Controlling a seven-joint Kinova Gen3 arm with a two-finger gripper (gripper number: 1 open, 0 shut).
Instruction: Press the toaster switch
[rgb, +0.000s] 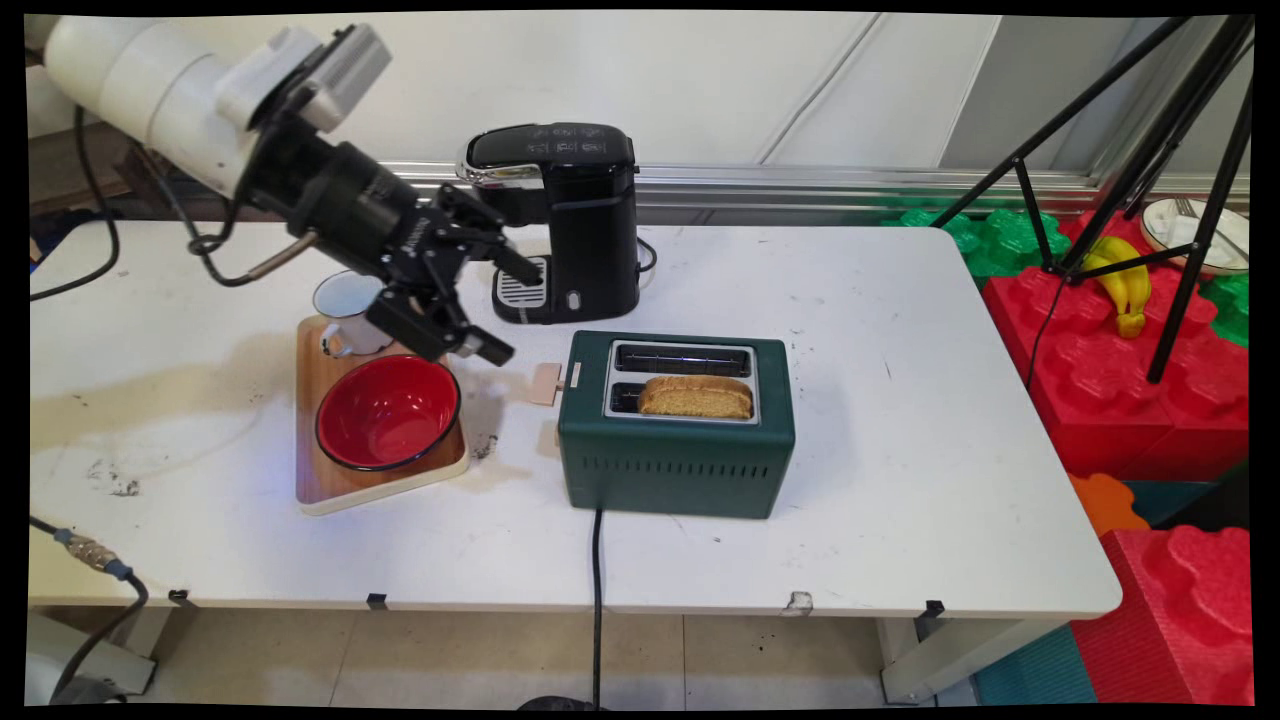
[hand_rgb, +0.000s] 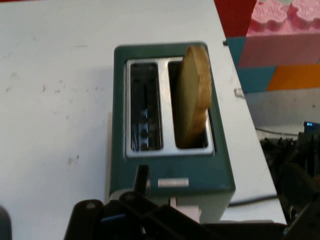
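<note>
My black gripper (rgb: 515, 312) hangs open and empty just left of a dark green two-slot toaster (rgb: 676, 465), a little above the table. Its fingers point toward the toaster's left end, where a beige lever (rgb: 546, 384) sticks out. A slice of browned toast (rgb: 696, 397) stands in the toaster's near slot, and the far slot is empty. In the hand view the toaster (hand_rgb: 170, 180) lies straight ahead, end-on. There the toast (hand_rgb: 194, 95) stands up out of the right-hand slot.
A black coffee machine (rgb: 570, 215) stands right behind the gripper. Under the arm, a wooden tray (rgb: 320, 480) carries a red bowl (rgb: 388, 410) and a white enamel mug (rgb: 347, 310). The toaster's black cord (rgb: 597, 600) drops over the table's front edge. Red and green foam blocks (rgb: 1130, 400), bananas and a tripod are to the right.
</note>
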